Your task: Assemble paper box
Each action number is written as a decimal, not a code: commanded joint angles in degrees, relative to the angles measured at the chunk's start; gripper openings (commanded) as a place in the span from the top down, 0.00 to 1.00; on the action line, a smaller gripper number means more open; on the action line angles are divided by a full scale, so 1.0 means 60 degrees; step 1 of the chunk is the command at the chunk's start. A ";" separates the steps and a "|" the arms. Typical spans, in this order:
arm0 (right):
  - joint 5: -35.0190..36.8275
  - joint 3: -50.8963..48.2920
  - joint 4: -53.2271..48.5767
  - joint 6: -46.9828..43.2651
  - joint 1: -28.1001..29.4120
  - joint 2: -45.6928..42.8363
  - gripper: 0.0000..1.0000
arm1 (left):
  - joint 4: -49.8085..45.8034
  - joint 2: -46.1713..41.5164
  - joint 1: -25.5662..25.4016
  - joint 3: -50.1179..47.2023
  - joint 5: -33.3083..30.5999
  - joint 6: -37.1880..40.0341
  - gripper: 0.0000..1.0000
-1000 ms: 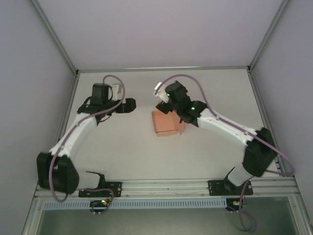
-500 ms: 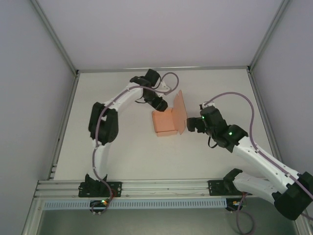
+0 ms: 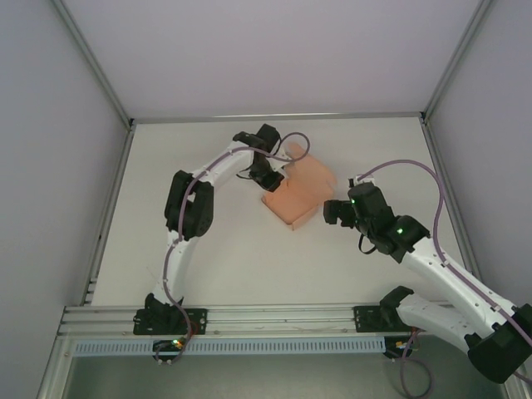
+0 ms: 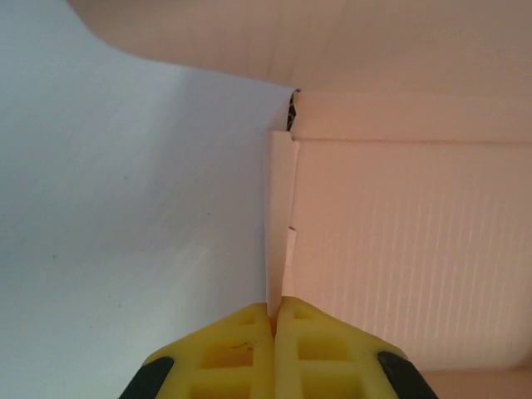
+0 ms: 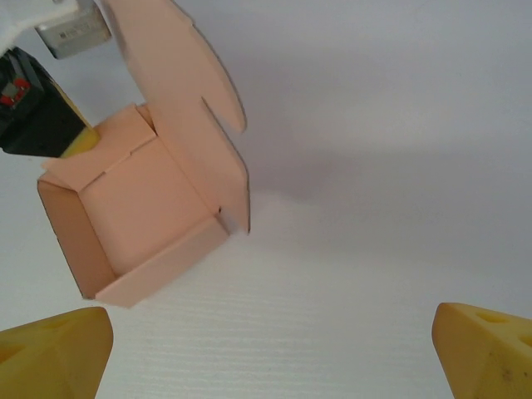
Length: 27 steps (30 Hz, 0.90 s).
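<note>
The paper box [image 3: 295,198] is a salmon-pink open tray with its lid flap [image 3: 314,175] leaning back, lying skewed at mid-table. My left gripper [image 3: 270,178] reaches in from the far left and is shut on the box's thin side wall [image 4: 281,224], which runs straight into the closed yellow pads [image 4: 275,312]. The right wrist view looks into the open box [image 5: 141,212], with the tabbed lid [image 5: 179,91] upright and the left gripper's yellow tip [image 5: 79,141] at its far corner. My right gripper [image 3: 331,213] hangs open just right of the box, apart from it, its fingers spread wide [image 5: 270,332].
White table [image 3: 216,258] with grey enclosure walls on three sides and an aluminium rail [image 3: 274,320] along the near edge. Purple cables loop off both arms. Bare table lies in front of the box and to the left.
The left arm swung in from the left and shut on the box wall. The box turned and its lid leaned back. The right arm pulled away to the box's right.
</note>
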 commanded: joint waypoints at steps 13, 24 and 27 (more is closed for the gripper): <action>-0.0738 0.1998 0.1576 0.1907 0.0647 0.4828 0.10 | 0.1339 -0.2841 -0.0204 -0.4307 -0.4118 -0.6861 1.00; -0.0502 0.4754 0.1367 0.1564 0.1118 0.8735 0.39 | 0.1482 -0.3076 -0.0292 -0.4827 -0.4009 -0.7180 1.00; -0.0217 0.4915 0.1454 0.1562 0.0998 0.9209 0.49 | 0.1489 -0.3127 -0.0249 -0.4954 -0.4036 -0.7084 1.00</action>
